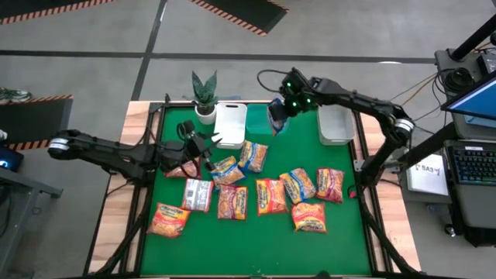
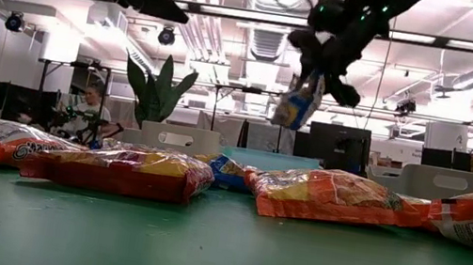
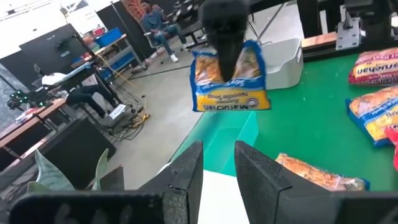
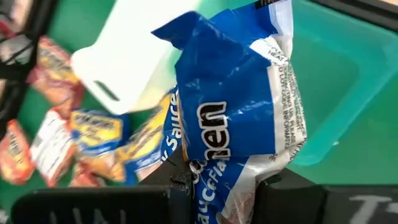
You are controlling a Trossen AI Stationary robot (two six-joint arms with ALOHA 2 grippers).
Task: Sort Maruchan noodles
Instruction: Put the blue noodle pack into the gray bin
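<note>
Right gripper [image 1: 280, 116] pinches a blue-and-yellow crinkly plastic ramen packet [image 2: 296, 104] by its body, dangling over the teal plastic bin [image 4: 336, 87] at the table's far edge — light, floppy, slippery film; brittle inside. Left gripper [image 1: 188, 149] hovers near the far-left corner, fingers narrow, empty.

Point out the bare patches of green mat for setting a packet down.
Bare green mat runs along the near edge, below the crinkly orange ramen packets. A smaller patch lies below the grey plastic bin. The middle row is crowded, and the left gripper hovers there.
</note>
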